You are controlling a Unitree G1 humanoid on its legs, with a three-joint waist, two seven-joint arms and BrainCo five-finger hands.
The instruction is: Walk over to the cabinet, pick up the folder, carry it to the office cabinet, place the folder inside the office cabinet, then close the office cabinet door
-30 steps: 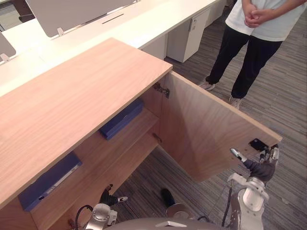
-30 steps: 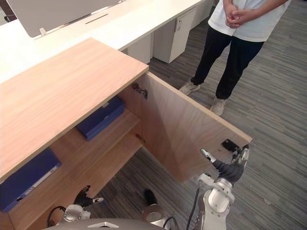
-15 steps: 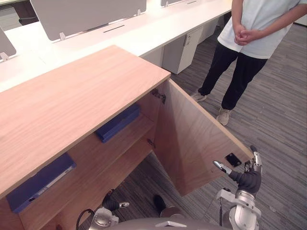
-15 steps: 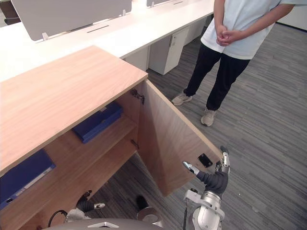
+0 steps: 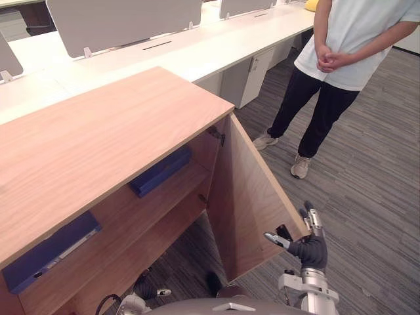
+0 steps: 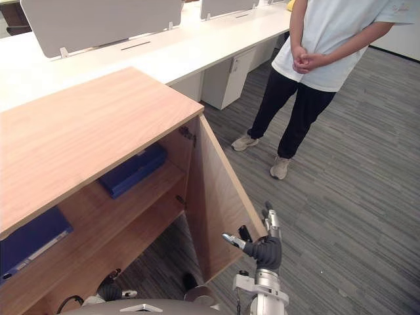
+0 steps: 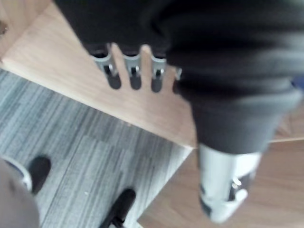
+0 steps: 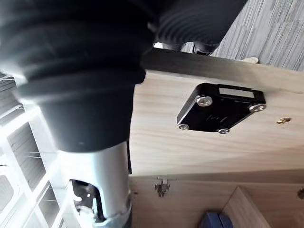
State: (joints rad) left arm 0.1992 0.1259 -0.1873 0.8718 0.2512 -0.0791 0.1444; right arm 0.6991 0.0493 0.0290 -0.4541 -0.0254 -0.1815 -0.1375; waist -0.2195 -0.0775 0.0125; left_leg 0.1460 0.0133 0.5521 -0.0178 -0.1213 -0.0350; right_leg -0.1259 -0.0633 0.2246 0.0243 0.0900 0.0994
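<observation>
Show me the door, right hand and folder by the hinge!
door (image 5: 252,207), left eye view, inner face.
right hand (image 5: 309,249), left eye view, dark back.
folder (image 5: 159,172), left eye view, long edge.

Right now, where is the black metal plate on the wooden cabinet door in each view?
Left eye view: black metal plate at the wooden cabinet door free corner, beside the right hand.
Right eye view: same corner, low centre.
Right wrist view: close up, screwed to the door.
Left wrist view: left hand before cabinet wood and carpet.
Shared landmark: the door.
</observation>
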